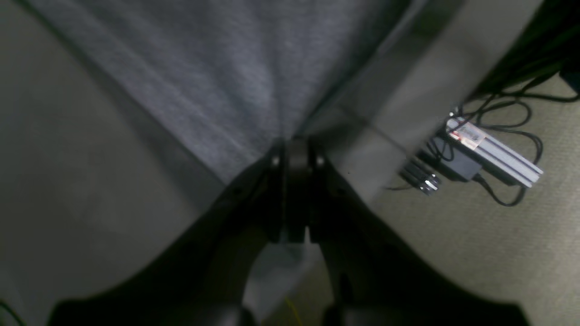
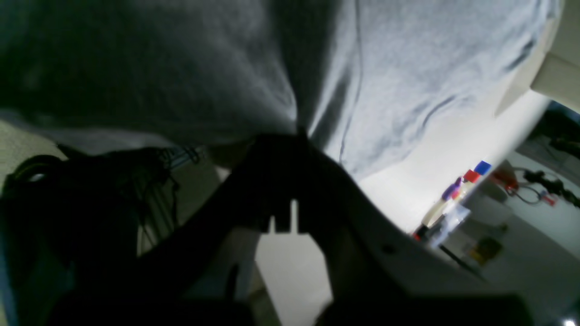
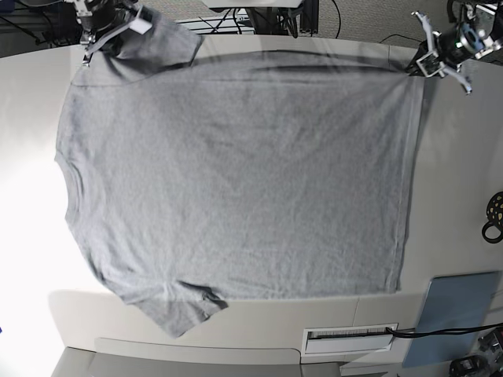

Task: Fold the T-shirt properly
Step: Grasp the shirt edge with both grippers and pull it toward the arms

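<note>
Your base view shows what neither wrist camera does: the whole heather-grey T-shirt point(image 3: 236, 188) spread out over the pale table point(image 3: 456, 181), its far edge held up by both grippers, plain side up, neck toward that view's left, hem toward its right; one sleeve point(image 3: 185, 310) lies at the near edge, the other point(image 3: 161, 39) is at the far edge under the arm there. The right gripper point(image 3: 110, 31) sits at that far shoulder corner; the left gripper point(image 3: 428, 63) sits at the far hem corner (both at the table's back edge).

Your left wrist view shows the left gripper point(image 1: 297, 154) clenched on grey fabric point(image 1: 217, 81), the cloth fanning away from the pinch; beyond the table edge you see a silver aluminium bar point(image 1: 496, 151) and black cables point(image 1: 507, 108) on the floor, which the base view does not show. Your right wrist view shows the right gripper point(image 2: 290, 145) closed on bunched cloth point(image 2: 408, 68), with small blue, red and purple things point(image 2: 466, 179) blurred at the right.

No lettering can be read on the shirt in any view; a label on the bar is too blurred to read.

A grey-blue pad point(image 3: 456, 318) lies at the near right corner, cut off by the frame; a black ring point(image 3: 493, 216) is half cut off at the right edge; much of the right wrist view is dark silhouette.
</note>
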Motion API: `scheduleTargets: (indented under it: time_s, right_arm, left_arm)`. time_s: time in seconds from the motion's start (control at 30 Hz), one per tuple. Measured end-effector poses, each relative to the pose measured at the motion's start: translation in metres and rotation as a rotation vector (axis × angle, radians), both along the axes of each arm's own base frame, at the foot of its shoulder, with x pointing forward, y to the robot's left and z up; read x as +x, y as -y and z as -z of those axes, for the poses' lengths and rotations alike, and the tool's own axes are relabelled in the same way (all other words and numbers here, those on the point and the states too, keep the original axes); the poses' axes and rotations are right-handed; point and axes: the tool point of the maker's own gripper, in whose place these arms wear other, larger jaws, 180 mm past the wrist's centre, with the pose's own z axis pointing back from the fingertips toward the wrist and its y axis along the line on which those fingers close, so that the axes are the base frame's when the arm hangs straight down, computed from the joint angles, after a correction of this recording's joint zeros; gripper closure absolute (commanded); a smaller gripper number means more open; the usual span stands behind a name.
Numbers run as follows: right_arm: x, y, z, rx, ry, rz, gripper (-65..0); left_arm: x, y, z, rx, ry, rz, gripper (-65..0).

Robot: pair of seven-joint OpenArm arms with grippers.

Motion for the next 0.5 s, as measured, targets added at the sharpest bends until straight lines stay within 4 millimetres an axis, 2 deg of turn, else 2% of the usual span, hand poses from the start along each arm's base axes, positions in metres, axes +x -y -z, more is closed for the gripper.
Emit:
scheduleTargets:
  time_s: [0.2,0.37,0.5]
  right_arm:
    - [-0.021,0.000,-0.004,0.007,-0.022,0.027,0.0]
    - [-0.043,0.001,-0.003,-0.019,-0.071,0.002,0.0]
    - [-0.046,0.003,-0.011,-0.048,-0.029,-0.019,0.0]
  left_arm:
    - [-0.014,-0.003,-0.013,0.003,-0.013,0.002,0.0]
    - [-0.031,0.000,-0.010,-0.008,-0.063,0.017,0.0]
    - [-0.042,0.002,-0.008,-0.015,-0.096,0.025,0.0]
